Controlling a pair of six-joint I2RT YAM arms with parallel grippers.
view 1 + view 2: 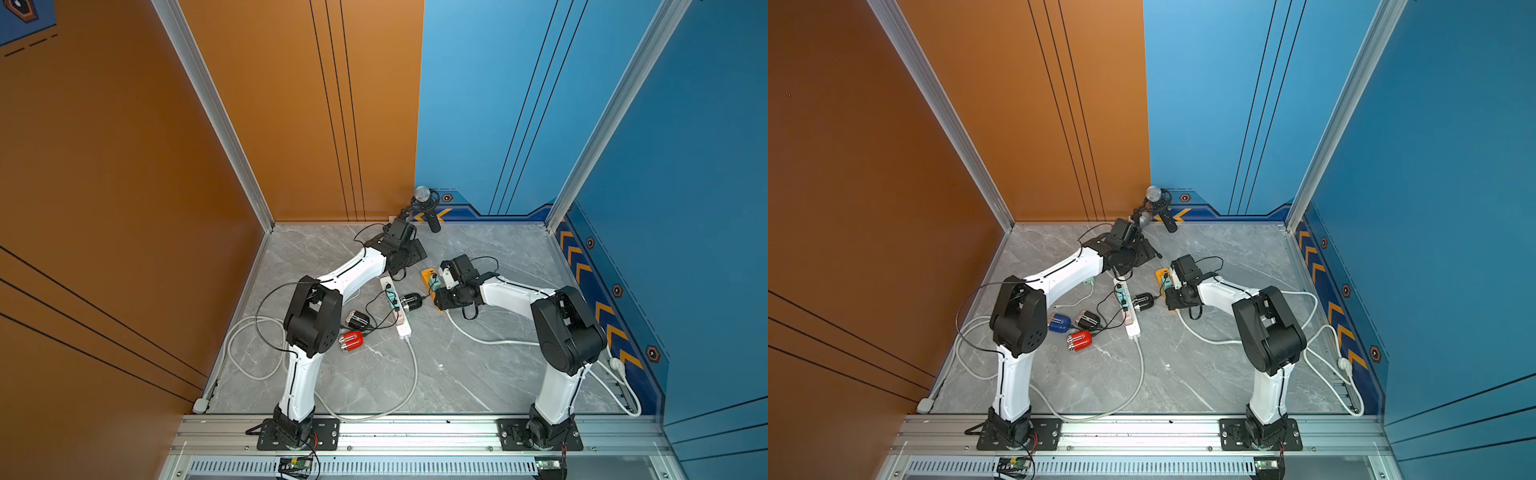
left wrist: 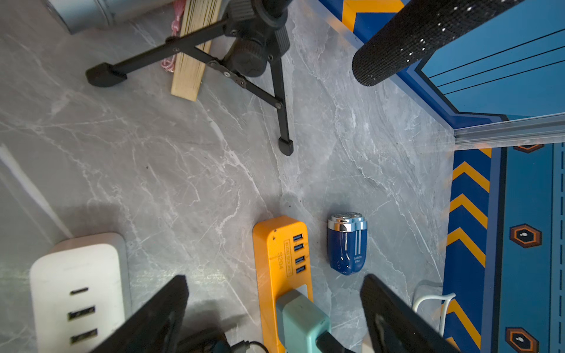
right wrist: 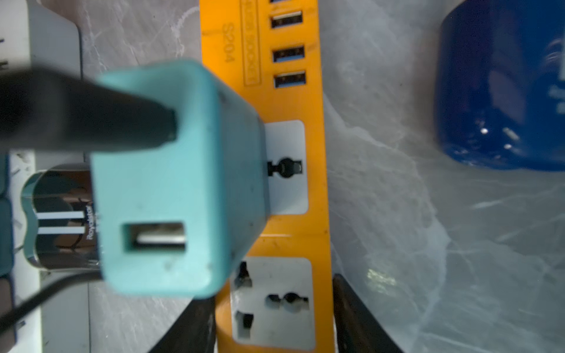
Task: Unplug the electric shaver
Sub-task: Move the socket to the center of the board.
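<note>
On the grey marble table (image 1: 457, 374), reading both top views as a clock with 12 at the far wall, the orange power strip (image 1: 426, 276) lies just past centre toward 1 o'clock and the white power strip (image 1: 404, 330) lies at centre, running from 11 to 5. The black shaver (image 1: 411, 301) rests on its side between the 2 strips, touching neither gripper, and its short black lead (image 1: 426, 297) runs toward the teal adapter (image 3: 162, 183) seated in a socket of the orange strip. That adapter has 2 USB ports: 1 holds a black plug (image 3: 91, 116), the other is bare; the strip's 4 blue USB ports and the socket nearest the right wrist camera hold nothing. The white strip carries a teal plug (image 1: 390, 296) and a pink plug (image 1: 399, 318). The left gripper (image 2: 273, 308) hangs to the left of the adapter with its jaws spread wide and nothing held by the fingers (image 2: 159, 314). The right gripper (image 3: 272, 287) straddles the orange strip with jaws about half apart, each finger (image 3: 357, 318) right against a long edge; whether they press on it I cannot tell. A blue shaver (image 2: 347, 244) lies just beside the orange strip, apart from it. A red shaver (image 1: 352, 341) and a dark brown shaver (image 1: 357, 320) lie at 8 o'clock, and a microphone (image 1: 423, 195) on a tripod (image 2: 275, 91) stands at 12
</note>
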